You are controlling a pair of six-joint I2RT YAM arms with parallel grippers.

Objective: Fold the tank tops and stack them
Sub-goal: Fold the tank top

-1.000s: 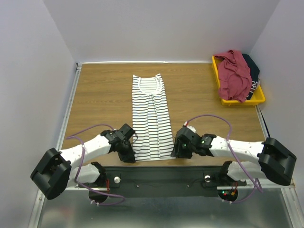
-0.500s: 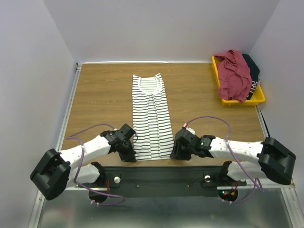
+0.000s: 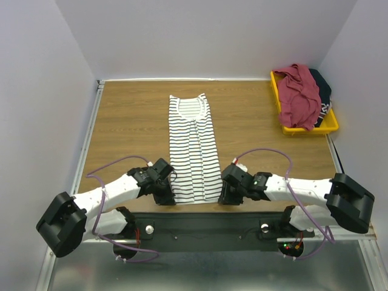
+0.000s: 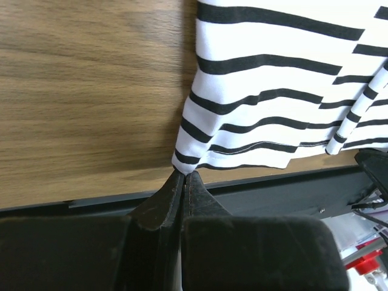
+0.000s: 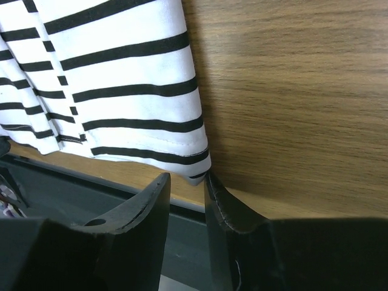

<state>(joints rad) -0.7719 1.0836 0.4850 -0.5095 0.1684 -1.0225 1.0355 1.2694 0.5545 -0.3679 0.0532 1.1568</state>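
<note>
The white tank top with black stripes (image 3: 193, 151) lies folded lengthwise into a narrow strip on the wooden table, neckline at the far end. My left gripper (image 3: 168, 197) is shut on its near left hem corner (image 4: 183, 174); the cloth (image 4: 267, 91) spreads flat ahead of it. My right gripper (image 3: 224, 195) is open at the near right hem corner (image 5: 187, 177). The corner of the cloth (image 5: 121, 79) lies between the fingertips and touches the right one. The maroon tank top (image 3: 300, 94) and the dark one (image 3: 321, 91) lie bunched in the bin.
A yellow plastic bin (image 3: 330, 124) stands at the far right of the table. A black rail (image 3: 200, 221) runs along the table's near edge just behind both grippers. Grey walls close in the table on three sides.
My right gripper has barely moved. My left gripper has shifted only slightly. The striped top has not moved.
</note>
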